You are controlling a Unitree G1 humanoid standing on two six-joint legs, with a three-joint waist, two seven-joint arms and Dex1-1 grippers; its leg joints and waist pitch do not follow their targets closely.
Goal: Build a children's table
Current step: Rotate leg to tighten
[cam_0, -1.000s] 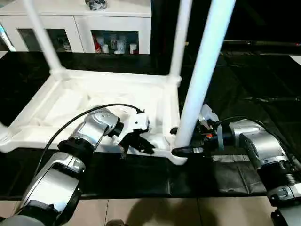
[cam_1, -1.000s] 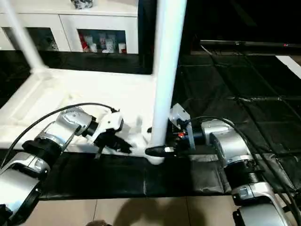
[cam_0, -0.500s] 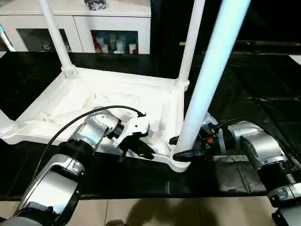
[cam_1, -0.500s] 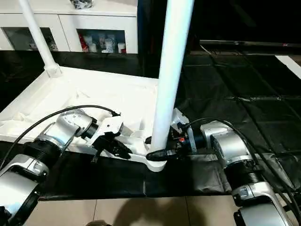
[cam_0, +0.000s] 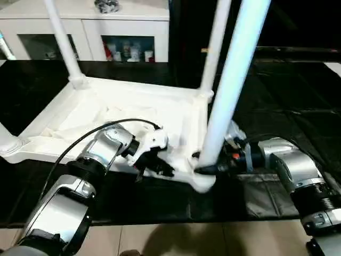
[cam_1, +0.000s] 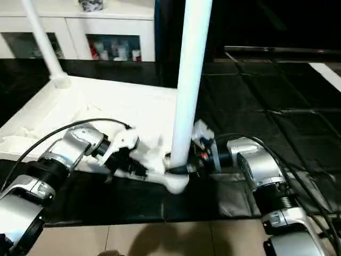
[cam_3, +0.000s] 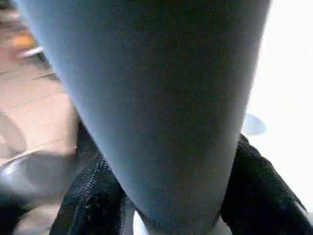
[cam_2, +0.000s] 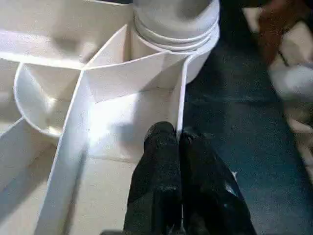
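Right jaws around table leg (cam_0: pixel 230 85)

Both silver forearms reach forward and inward, the left gripper (cam_0: pixel 154 162) with jaws pressed together over a thin wall of the children's table (cam_0: pixel 125 106), the right gripper (cam_0: pixel 205 168) with jaws clasped around a leg (cam_0: pixel 229 90) near its base.

No legible text in any view

No lettering, brand, number or sign reads on the table top (cam_0: pixel 133 106), its legs (cam_0: pixel 229 90) or the cabinet (cam_0: pixel 96 21); items behind the cabinet glass too small to read.
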